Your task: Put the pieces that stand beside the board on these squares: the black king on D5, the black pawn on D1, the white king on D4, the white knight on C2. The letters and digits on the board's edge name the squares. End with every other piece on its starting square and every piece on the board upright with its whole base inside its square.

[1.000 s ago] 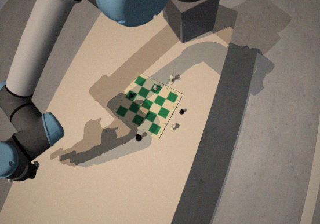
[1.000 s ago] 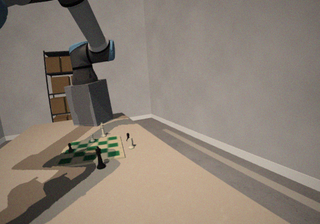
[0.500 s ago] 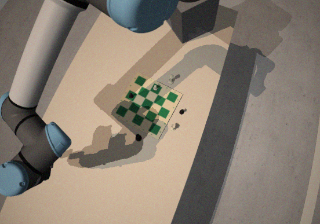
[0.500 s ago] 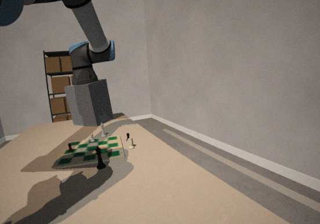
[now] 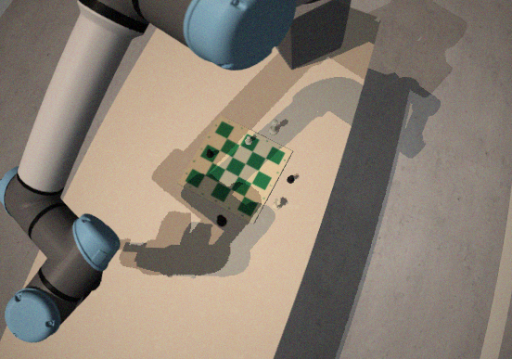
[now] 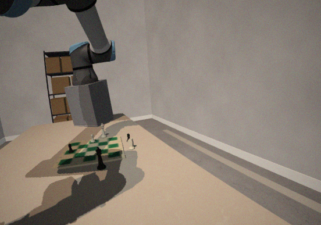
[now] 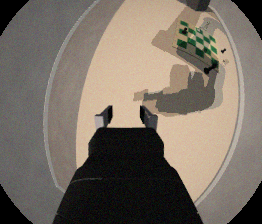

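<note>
Black king point(image 5: 222, 220) point(image 6: 100, 160) point(image 7: 210, 68) stands on the bench point(image 5: 162, 309) point(image 6: 174, 193) point(image 7: 117, 70), just beside the chessboard point(image 5: 236, 166) point(image 6: 89, 149) point(image 7: 197, 42), as seen from above. Shadow darkens the board's near corner and blurs its edge marks; the jaws are out of sight beneath the arm or beyond the frame. The white king point(image 5: 274, 127) point(image 6: 103, 131), black pawn point(image 5: 290, 179) point(image 6: 128, 136) and white knight point(image 5: 278, 203) point(image 6: 131, 144) stand off the board, with open bench between them and the side edge.

In the exterior view, the frame cuts off the arm point(image 6: 93, 28) at the top, jaws unseen, and the black king overlaps the board's shaded front edge.

At the wrist, the jaws are apart with nothing between them, well away from the pieces, which are too small to read clearly.
</note>
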Controlling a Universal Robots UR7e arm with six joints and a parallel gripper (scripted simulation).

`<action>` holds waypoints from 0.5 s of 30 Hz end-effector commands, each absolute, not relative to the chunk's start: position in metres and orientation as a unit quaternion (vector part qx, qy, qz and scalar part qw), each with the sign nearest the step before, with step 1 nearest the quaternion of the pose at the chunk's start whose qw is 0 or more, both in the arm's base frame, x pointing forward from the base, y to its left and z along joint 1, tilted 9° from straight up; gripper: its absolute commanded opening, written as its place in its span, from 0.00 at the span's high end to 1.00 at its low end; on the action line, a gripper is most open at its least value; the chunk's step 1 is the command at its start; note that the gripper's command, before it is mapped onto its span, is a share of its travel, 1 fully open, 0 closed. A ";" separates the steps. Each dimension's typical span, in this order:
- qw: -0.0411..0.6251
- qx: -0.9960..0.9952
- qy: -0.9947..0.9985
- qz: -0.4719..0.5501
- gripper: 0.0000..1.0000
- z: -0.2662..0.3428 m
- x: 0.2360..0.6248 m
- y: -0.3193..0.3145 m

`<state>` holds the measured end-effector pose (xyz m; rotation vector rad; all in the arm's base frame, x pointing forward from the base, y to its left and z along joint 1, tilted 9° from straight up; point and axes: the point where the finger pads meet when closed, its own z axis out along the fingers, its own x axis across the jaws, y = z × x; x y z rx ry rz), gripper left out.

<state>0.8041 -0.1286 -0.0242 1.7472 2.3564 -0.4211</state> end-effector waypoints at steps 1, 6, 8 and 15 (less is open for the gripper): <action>0.044 0.604 0.778 -0.167 0.00 -0.035 0.789 -0.112; 0.018 0.612 0.770 -0.181 0.00 -0.043 0.780 -0.101; 0.005 0.616 0.765 -0.188 0.00 -0.047 0.776 -0.095; -0.033 0.627 0.750 -0.210 0.00 -0.057 0.761 -0.078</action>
